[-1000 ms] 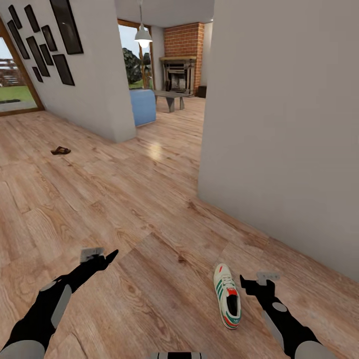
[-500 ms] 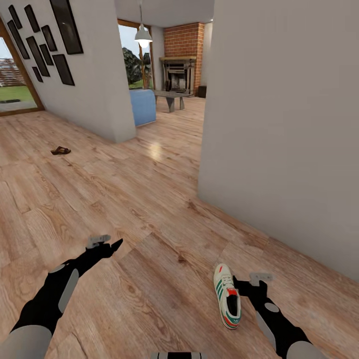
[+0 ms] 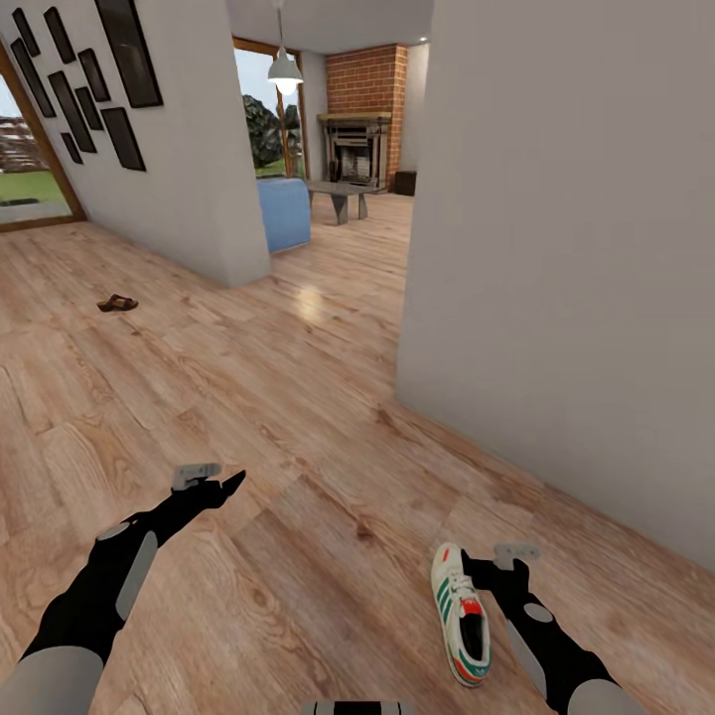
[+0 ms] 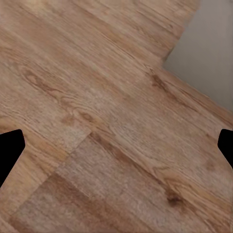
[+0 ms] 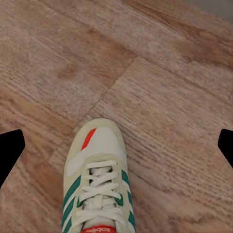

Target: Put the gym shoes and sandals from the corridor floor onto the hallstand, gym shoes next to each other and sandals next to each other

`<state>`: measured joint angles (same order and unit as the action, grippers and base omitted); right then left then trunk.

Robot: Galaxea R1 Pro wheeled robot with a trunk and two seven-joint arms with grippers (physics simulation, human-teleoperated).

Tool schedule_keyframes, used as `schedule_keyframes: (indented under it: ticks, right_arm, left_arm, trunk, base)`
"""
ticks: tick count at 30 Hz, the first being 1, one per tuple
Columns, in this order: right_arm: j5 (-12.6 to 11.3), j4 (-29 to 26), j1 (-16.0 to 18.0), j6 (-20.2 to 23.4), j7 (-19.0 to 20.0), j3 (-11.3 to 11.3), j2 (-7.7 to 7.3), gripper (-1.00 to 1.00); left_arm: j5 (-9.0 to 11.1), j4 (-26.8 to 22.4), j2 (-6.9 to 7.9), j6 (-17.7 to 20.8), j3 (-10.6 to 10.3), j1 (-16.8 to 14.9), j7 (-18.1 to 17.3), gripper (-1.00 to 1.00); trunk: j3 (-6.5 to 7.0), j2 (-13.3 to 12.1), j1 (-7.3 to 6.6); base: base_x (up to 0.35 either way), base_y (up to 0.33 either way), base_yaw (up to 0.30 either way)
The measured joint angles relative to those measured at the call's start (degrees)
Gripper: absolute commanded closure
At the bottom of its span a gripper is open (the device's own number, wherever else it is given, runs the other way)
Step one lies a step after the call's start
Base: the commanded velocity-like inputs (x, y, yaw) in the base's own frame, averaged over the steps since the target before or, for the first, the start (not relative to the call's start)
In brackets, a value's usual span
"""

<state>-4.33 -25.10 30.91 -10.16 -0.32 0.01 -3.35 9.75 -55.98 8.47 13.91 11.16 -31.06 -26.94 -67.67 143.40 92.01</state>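
One gym shoe (image 3: 462, 618) lies on the corridor floor (image 3: 298, 417) near the grey wall, toe pointing away from me. In the right wrist view its white toe with the red patch (image 5: 97, 189) sits on the planks between and below my fingertips. My right gripper (image 3: 480, 572) hovers just right of the shoe, open and empty, its fingertips (image 5: 10, 150) wide apart. My left gripper (image 3: 226, 487) is open over bare planks (image 4: 116, 136). A brown sandal (image 3: 117, 303) lies far off at the left. The hallstand is out of view.
A grey wall (image 3: 566, 258) runs along the right, its corner close to the shoe. A second wall with dark frames (image 3: 179, 149) stands at the left. Beyond are a blue sofa (image 3: 284, 213), a bench and a brick fireplace (image 3: 354, 149).
My right gripper has shifted left, closer to the gym shoe. The left arm has edged forward. The view has moved a little, so the shoe sits lower in the picture.
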Motion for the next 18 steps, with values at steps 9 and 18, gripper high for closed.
schedule_keyframes:
  ticks: [9,18]
  right_arm:
    - [-0.04,0.02,0.00,-0.01,0.00,0.00,-0.06,-1.00]
    - [-0.04,0.02,0.00,-0.01,0.00,0.00,-0.07,-1.00]
  left_arm:
    - [0.11,-0.02,-0.19,-0.30,-0.09,0.99,-0.39,-1.00]
    - [0.44,-0.13,-0.20,-0.36,-0.10,2.60,-1.77,-1.00]
  trunk:
    - [0.00,0.00,0.03]
    - [0.00,0.00,0.03]
  base:
    - [-0.093,0.004,0.000]
    - [-0.301,0.000,0.000]
